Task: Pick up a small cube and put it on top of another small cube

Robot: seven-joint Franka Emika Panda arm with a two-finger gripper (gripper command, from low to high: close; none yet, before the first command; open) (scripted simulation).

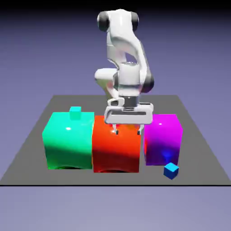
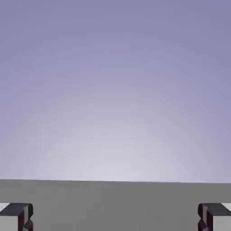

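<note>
A: Where's the blue cube (image 1: 171, 171) sitting?

B: On the bench (image 1: 27, 153), near the front edge, toward the exterior view's right. It's lying just in front of the purple block (image 1: 163, 137), by that block's lower front corner, turned a bit off square. Nothing is touching it from above.

A: What's next to it?

B: Three big glossy blocks are standing in a row: the purple block, then the red block (image 1: 116, 146) in the middle, then the green block (image 1: 68, 140) on the exterior view's left. They're sitting side by side, close or touching, can't tell for sure. A tiny teal cube (image 1: 75, 112) is resting on top of the green block, toward its back edge.

A: The hand?

B: The hand (image 1: 129, 131) is hanging over the red block's top, fingers pointing down, well apart from the blue cube. Whether the fingertips are touching the red top, I can't tell. Something small and orange-yellow is peeking out between the fingers, too small to make out.

A: Open or closed?

B: Wide open, holding nothing. In the hand view the two grey fingertips (image 2: 17, 216) are sitting at the far left and far right bottom corners with a big gap between them, and only bare grey bench and the blue-violet backdrop (image 2: 115, 81) are showing in that gap.

A: The arm?

B: The white arm (image 1: 124, 49) is rising behind the blocks and bending down toward the hand.
</note>
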